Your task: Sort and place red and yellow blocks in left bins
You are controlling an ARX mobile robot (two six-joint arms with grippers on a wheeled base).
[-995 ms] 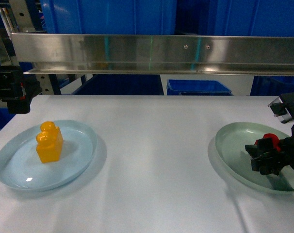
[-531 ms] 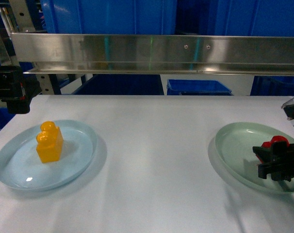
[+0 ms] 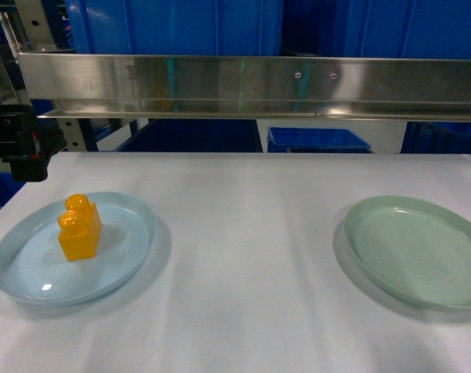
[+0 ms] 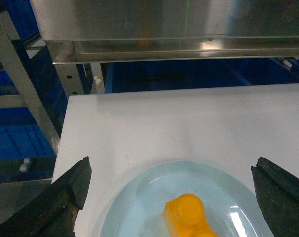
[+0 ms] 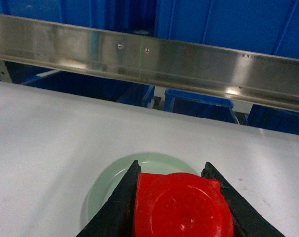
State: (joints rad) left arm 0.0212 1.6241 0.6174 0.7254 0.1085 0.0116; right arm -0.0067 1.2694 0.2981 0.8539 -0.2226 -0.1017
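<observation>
On the white worktop [image 3: 251,233] a pale blue plate [image 3: 127,264] at nine o'clock carries the yellow block [image 3: 79,229], framed by the left pincer [image 4: 169,197] with its jaws wide apart. The right pincer [image 5: 181,197] is clamped on the red block [image 5: 181,207], above the green plate [image 5: 107,197]. Both blocks look light, stiff and glossy, so probably slippery; flat side walls seem the best hold

- A flat white table [image 3: 251,233] fills the lower part of the head view.
- Along its far edge runs a long shiny steel rail [image 3: 251,85] that reflects the light.
- A grey metal frame post [image 4: 21,94] stands by the far left corner.
- The wall behind is dark blue.
</observation>
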